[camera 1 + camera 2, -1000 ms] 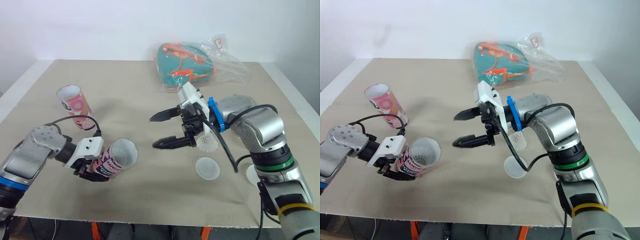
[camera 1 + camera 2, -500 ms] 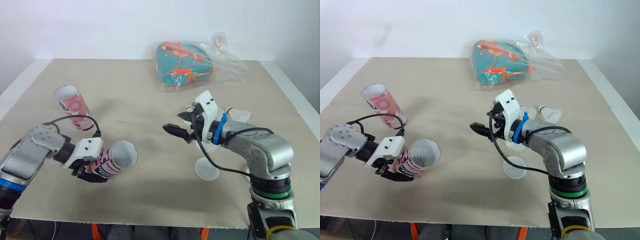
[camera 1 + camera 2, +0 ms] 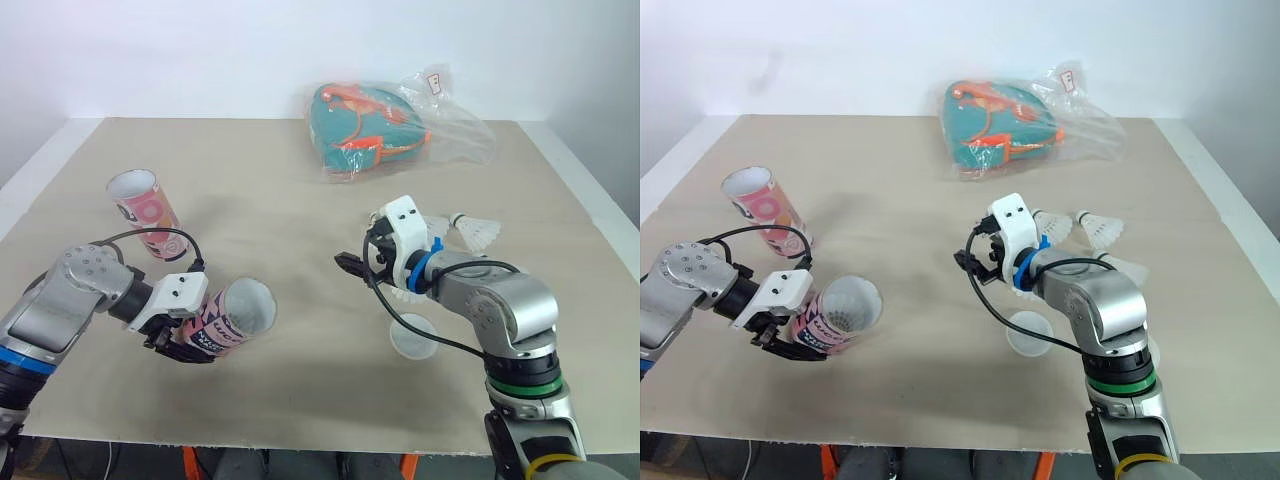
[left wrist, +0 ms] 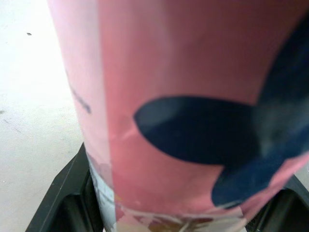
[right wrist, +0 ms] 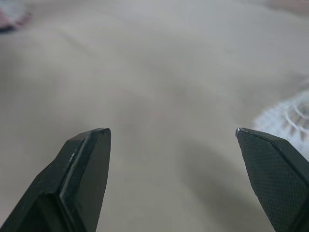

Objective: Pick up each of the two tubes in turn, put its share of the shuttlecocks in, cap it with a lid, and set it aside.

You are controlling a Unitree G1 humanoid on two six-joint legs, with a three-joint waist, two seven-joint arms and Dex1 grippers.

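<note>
Shuttlecock (image 5: 290, 114) seemingly just beside the spread right gripper (image 5: 171, 131)

Two tubes (image 3: 145, 212) (image 3: 230, 318); at least three shuttlecocks (image 3: 482, 232) (image 3: 437, 226) (image 3: 405, 296); two lids (image 3: 413, 338); one bag (image 3: 370, 130).

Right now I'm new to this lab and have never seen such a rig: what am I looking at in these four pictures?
It is a two-armed humanoid robot. Two pictures come from its head, looking down over a beige table; two come from cameras on its wrists. The left gripper clamps a pink tube, tilted, mouth open. The right gripper hangs open and empty, low over the table. On the table: a second tube, two clear lids, loose shuttlecocks and a bagged teal item.
</note>
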